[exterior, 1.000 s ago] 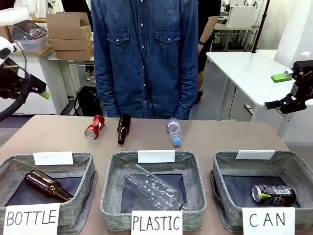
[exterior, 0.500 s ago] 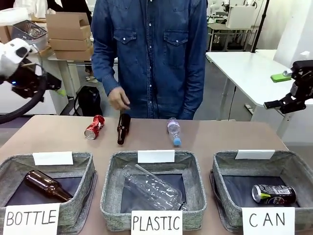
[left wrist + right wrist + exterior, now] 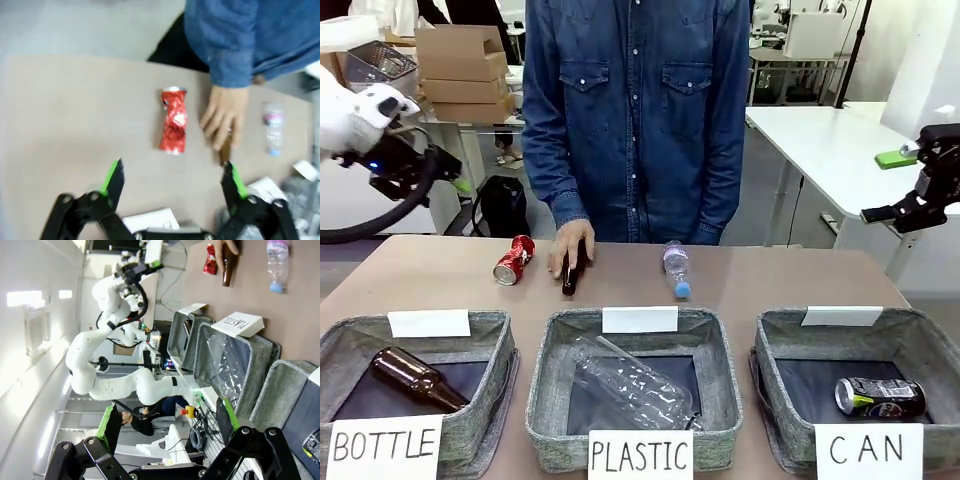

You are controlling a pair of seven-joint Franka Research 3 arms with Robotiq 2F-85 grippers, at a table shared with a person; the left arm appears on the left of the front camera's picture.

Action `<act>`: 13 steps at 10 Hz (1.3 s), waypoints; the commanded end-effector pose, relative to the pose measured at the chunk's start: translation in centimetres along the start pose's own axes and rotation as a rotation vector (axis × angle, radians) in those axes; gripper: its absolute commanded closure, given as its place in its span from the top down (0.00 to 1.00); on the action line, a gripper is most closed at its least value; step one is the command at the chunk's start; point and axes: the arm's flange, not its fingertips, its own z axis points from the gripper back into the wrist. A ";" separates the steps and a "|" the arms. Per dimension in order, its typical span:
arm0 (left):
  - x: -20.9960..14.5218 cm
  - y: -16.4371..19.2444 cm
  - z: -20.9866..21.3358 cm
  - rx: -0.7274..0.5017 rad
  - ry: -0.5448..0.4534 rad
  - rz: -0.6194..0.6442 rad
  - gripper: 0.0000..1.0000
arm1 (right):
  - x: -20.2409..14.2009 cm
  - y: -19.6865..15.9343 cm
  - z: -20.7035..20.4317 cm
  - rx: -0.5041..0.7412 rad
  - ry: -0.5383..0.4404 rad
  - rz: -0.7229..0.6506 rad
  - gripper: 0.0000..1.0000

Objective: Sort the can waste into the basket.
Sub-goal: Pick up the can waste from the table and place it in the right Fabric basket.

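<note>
**One can in the basket, one out on the table**

We are holding our left end effector wide open with nothing between its green pads. It is hanging above the table, and in its wrist view the red can is lying beyond the gap between the fingers. We are keeping our right end effector spread open and empty too, raised off to the right, well apart from the things on the table.

The red can, dented, is lying on its side near the far edge. Just beside it the person's hand is resting on a brown glass bottle, and a small clear plastic bottle is lying farther right. The black can is lying on its side inside the basket, the right one of three, behind its "CAN" sign.
</note>
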 end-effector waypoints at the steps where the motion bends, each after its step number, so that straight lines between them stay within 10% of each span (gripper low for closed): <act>1: -5.4 4.7 7.9 -0.144 -0.024 0.047 1.00 | 0.1 0.0 0.4 -0.001 0.010 0.020 1.00; 7: -5.7 3.6 5.9 -0.211 0.057 -0.017 1.00 | 0.1 0.0 0.4 -0.001 0.010 0.020 1.00; 13: -10.8 10.9 12.8 -0.321 -0.143 0.217 1.00 | 0.1 0.0 0.4 -0.001 0.010 0.020 1.00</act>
